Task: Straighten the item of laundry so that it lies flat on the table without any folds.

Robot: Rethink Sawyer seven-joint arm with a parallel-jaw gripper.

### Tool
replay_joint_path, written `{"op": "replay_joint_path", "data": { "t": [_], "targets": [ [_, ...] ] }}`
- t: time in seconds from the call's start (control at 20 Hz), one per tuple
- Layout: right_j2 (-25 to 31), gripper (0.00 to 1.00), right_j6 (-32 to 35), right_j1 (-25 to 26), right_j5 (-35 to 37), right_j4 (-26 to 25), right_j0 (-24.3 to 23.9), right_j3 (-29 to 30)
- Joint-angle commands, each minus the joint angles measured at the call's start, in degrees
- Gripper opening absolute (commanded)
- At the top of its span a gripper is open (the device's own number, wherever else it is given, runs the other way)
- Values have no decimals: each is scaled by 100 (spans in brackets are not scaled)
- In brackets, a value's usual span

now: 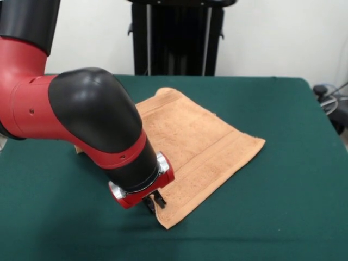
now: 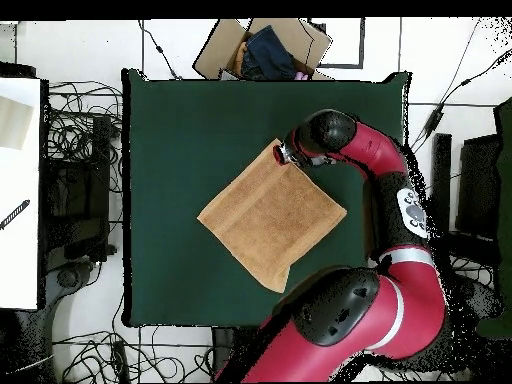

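My black two-fingered gripper (image 1: 154,203) is down at a corner of the peach-orange terry-cloth hand towel (image 1: 196,147), which lies diagonally near the middle of the dark green felt-topped table (image 1: 283,206). I cannot tell whether my fingers are clenched on the cloth. Woven band stripes run near the towel's edges. No brand, label or writing is readable

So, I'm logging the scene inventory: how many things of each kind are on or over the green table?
Towels: 1, peach-orange towel
Robot hands: 1, the hand at the towel's corner
Total: 2, on the green table
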Motion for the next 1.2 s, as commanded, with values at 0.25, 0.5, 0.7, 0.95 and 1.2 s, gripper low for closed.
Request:
{"op": "replay_joint_path", "data": {
  "t": [0.25,0.5,0.7,0.95,1.2],
  "targets": [
    [-229,0,1865,1021,-1465,36,536,-745],
    [-279,0,1924,1175,-1157,56,699,-1184],
    [-313,0,1975,1313,-886,59,822,-1557],
    [-306,0,2045,1497,-541,17,948,-2034],
    [-283,0,2079,1607,-365,-40,1025,-2308]
  ]
}}
